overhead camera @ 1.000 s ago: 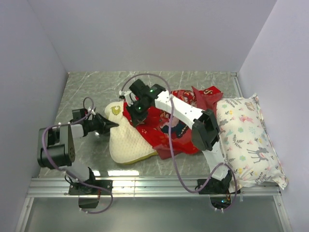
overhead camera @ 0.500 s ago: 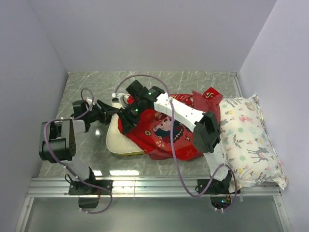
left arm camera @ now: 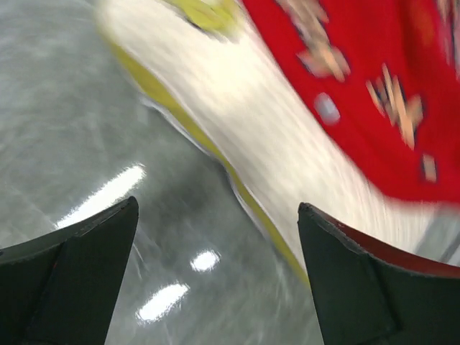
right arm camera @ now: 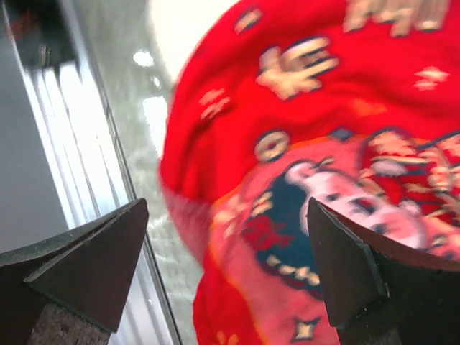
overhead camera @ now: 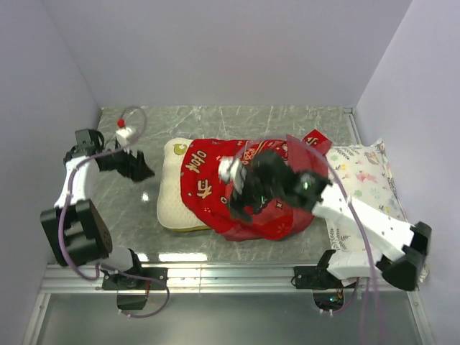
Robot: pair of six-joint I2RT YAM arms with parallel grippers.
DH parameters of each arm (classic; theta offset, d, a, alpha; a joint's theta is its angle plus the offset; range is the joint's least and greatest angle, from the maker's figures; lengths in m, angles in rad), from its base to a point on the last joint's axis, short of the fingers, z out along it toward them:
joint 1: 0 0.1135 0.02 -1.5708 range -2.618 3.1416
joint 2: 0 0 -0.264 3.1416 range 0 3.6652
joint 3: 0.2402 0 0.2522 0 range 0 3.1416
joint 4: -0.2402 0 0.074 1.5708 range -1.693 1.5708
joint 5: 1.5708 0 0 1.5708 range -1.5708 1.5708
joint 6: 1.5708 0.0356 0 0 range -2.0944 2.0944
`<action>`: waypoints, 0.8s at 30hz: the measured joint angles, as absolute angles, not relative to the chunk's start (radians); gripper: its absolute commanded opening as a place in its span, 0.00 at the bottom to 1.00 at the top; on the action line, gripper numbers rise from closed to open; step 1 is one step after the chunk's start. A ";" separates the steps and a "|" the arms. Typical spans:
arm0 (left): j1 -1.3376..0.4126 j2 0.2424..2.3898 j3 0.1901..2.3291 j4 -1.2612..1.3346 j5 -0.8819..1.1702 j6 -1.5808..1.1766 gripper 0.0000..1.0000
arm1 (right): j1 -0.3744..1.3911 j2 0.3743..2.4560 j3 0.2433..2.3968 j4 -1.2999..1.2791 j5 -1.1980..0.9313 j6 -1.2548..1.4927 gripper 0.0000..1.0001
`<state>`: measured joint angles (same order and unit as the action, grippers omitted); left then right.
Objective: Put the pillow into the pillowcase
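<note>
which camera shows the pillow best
The top external view: the pillow shows its whole uncovered end, sticking out of the red pillowcase. The left wrist view gives only a blurred stretch with the yellow edge; the right wrist view just a white corner.

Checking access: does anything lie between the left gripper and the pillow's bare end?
Nothing visible does. Only bare table separates the left gripper from the pillow, whose left end sticks out of the pillowcase.
</note>
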<state>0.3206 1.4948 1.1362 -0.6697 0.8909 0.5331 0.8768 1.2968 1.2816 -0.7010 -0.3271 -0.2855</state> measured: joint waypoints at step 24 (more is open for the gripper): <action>-0.089 1.034 0.496 -0.622 0.709 1.127 0.86 | 1.285 1.506 0.860 -0.307 0.226 -0.291 0.51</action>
